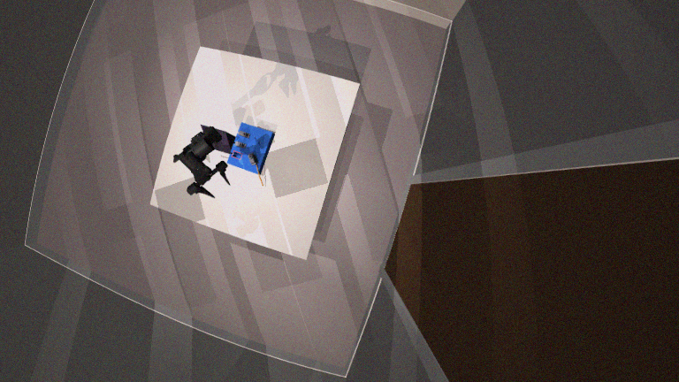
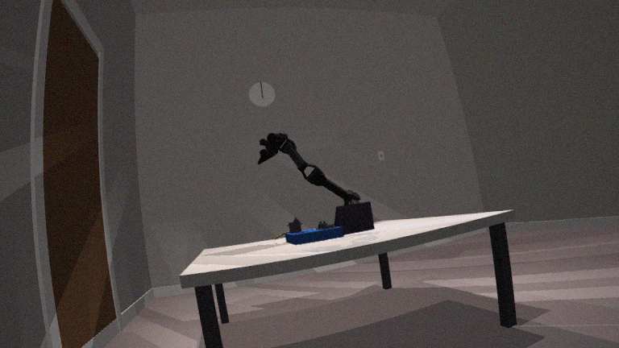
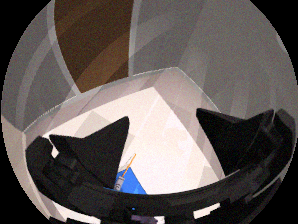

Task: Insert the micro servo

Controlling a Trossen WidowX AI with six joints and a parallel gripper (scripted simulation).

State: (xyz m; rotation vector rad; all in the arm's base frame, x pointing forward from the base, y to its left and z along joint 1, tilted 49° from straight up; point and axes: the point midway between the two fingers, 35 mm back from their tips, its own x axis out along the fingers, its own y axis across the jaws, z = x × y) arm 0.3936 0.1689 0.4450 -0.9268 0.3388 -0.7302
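"Blue is the deck [image 1: 256,147] [image 2: 313,234] [image 3: 132,184], lying on the white desk [image 1: 293,233] [image 2: 259,262] [image 3: 155,105]. Where do you see the loose servo?"

"On top of the deck, near one edge. It's the dark servo [image 1: 253,158] [image 2: 294,225] [image 3: 119,183] with an orange cable [image 1: 260,175] [image 2: 280,235] [image 3: 131,162] running out past the deck's side."

"So it isn't in the marked pocket [image 1: 236,155]?"

"No, it sits apart from that. The pocket has a pinkish outline, and two other servos [image 1: 241,139] [image 2: 323,225] are lined up beyond it on the same side of the deck. Which way the loose one's shaft points, I can't tell; it's too small."

"And the hand [image 1: 221,190] [image 2: 259,152] [image 3: 162,115]?"

"Its fingers are spread wide apart with nothing between them. From outside, it hangs well above the desk, clear of the deck and the servo."

"What about the arm [image 1: 196,146] [image 2: 317,176]?"

"Black, slanting up from a dark block [image 2: 355,218] that stands on the desk near the deck. From the wrist, the servo and part of the deck show low down, just beside one finger."

"Anything on the wall behind?"

"A round pale clock [image 2: 261,94], well above the desk, and a small light plate [image 2: 380,155] off to one side."
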